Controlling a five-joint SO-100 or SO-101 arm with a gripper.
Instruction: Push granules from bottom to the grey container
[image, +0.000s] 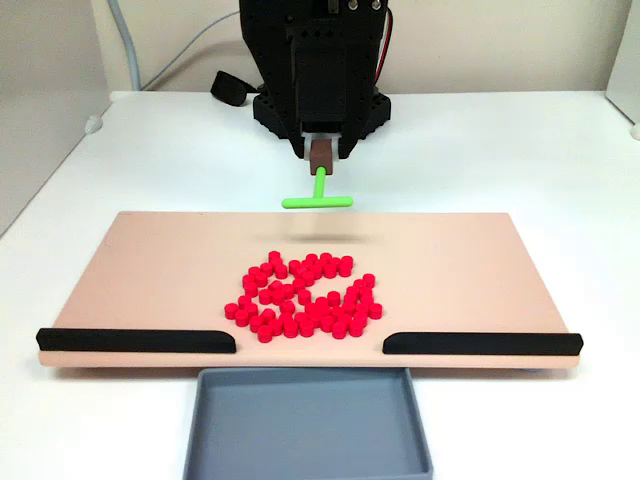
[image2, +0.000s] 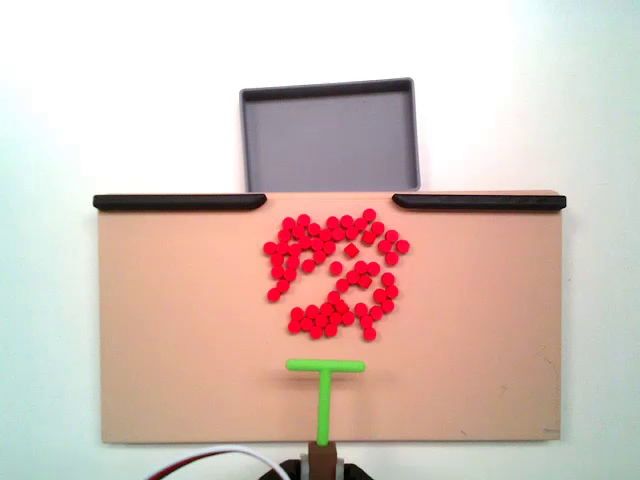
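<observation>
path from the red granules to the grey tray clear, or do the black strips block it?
Nothing visible blocks it. The two black strips leave a gap at the board's edge, and the grey container sits right behind that gap. The granules lie roughly in line with it, the green T-stick behind them.

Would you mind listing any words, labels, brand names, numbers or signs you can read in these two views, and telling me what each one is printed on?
None: no readable text, number or sign appears in either fixed view.
The beige board, the grey container, the black strips, the granules, the green T-shaped stick and the arm's black housing all look unmarked.
</observation>
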